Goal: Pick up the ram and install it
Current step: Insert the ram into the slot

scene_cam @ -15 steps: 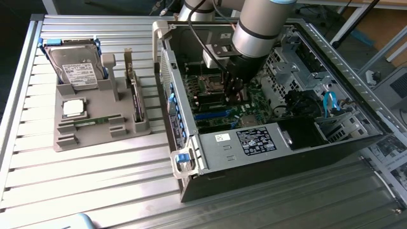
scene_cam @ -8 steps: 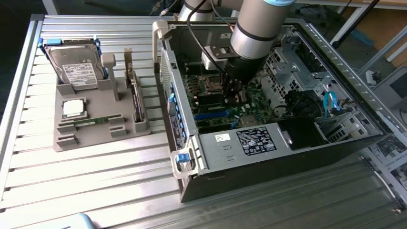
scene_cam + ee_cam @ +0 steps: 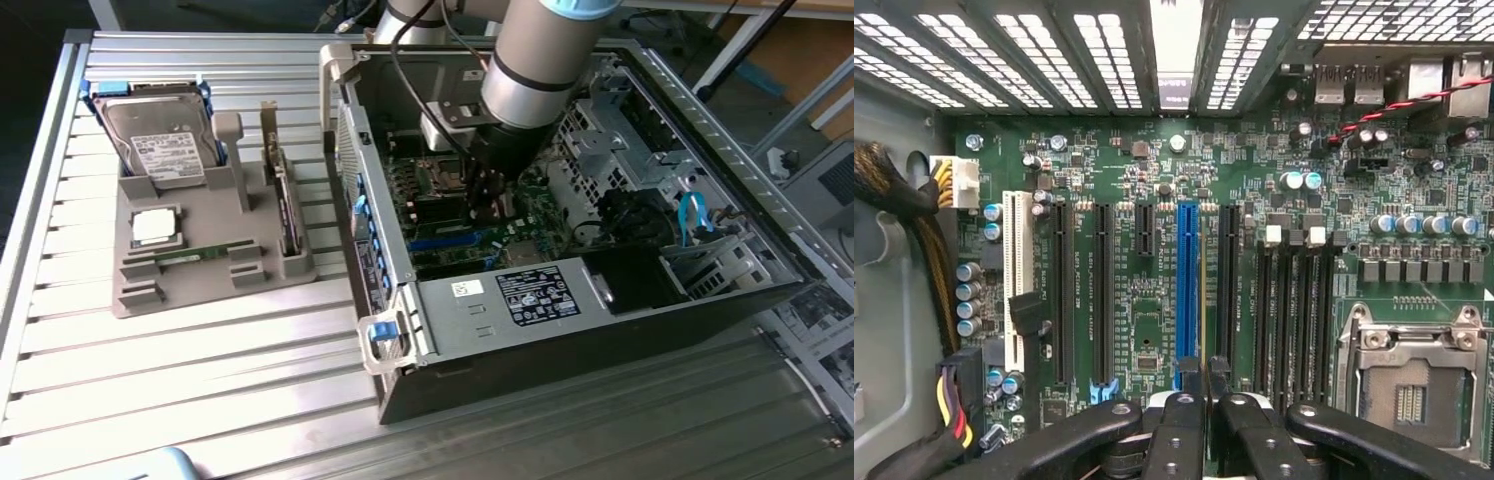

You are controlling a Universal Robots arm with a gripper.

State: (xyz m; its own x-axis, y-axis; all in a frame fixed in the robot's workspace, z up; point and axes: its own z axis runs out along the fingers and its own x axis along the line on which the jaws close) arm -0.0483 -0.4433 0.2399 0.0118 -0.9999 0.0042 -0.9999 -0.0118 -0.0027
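ram point(image 3: 200, 253): 2, one flat in gray holder point(image 3: 140, 285), one held edge-on in tool | tool point(image 3: 491, 205): 1, pressed together on ram, inside open case point(image 3: 534, 300), near 4 narrow black slots point(image 3: 1294, 310) | case walls close around

Nothing is legible. The white label point(image 3: 167, 152) on the hard drive point(image 3: 140, 112) beside the computer case point(image 3: 534, 350), and the case's black sticker point(image 3: 538, 296), carry unreadable print.

High overview, close wrist look
Exterior view looks down on table point(image 3: 200, 380) and open computer case point(image 3: 534, 300); wrist view faces its motherboard point(image 3: 1154, 250) closely, which both share
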